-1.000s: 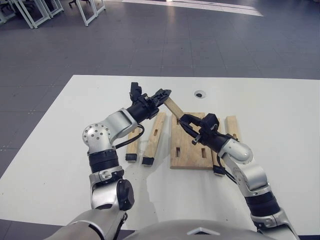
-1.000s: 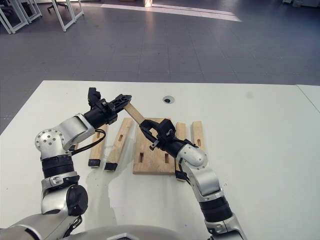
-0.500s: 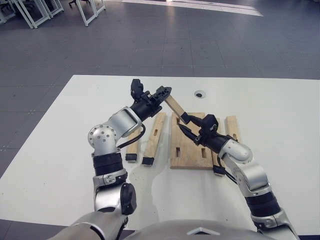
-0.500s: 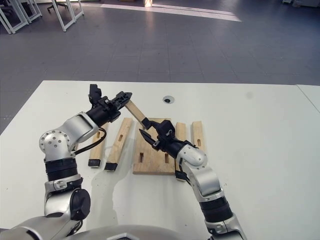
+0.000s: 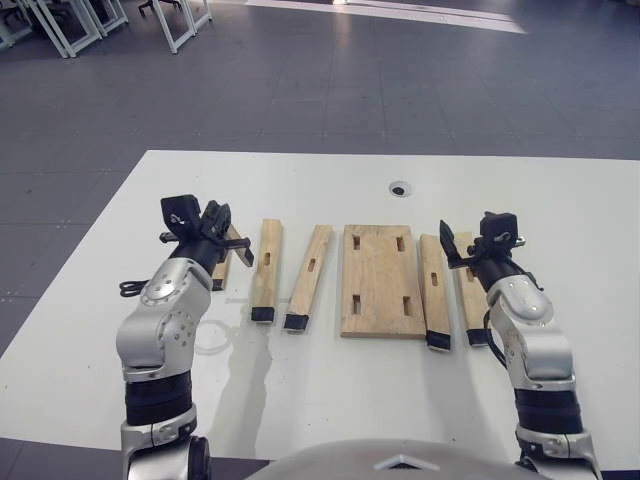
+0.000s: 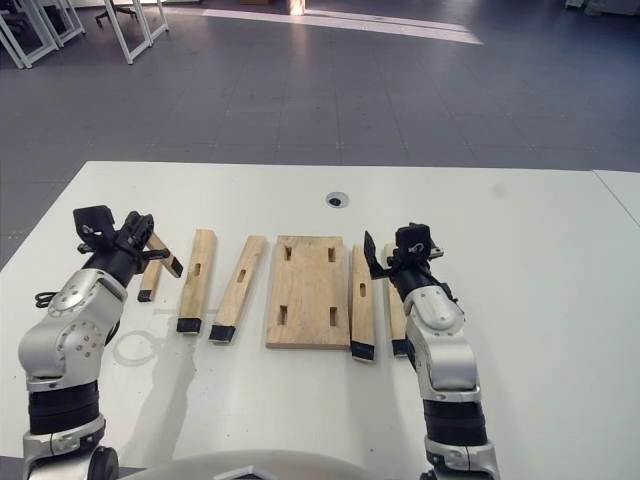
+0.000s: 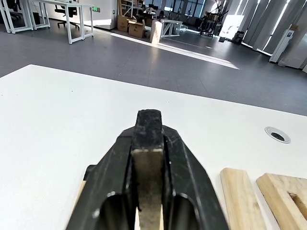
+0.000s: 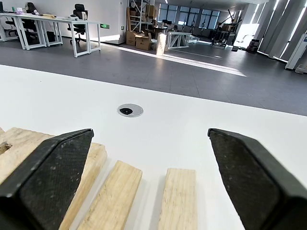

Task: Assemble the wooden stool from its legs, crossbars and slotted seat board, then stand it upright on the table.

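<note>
Reset, basically. Half a sec ago both arms were over the seat board (image 5: 378, 285) w/ the left one taking a short crossbar from the right one; now both are pulled back to the sides. Left gripper (image 6: 130, 238) sits over the left part of the table (image 5: 600, 250), clamped on that crossbar (image 6: 168, 257), just by another short piece (image 6: 149, 282) lying flat. Right gripper (image 8: 149, 143) has its fingers wide apart, holding nothing, over the right-hand legs (image 5: 432, 290). Board lies flat mid-table, two more legs (image 5: 266, 270) to its left. Imo nothing's joined yet, so the insertion needs another go.
</note>
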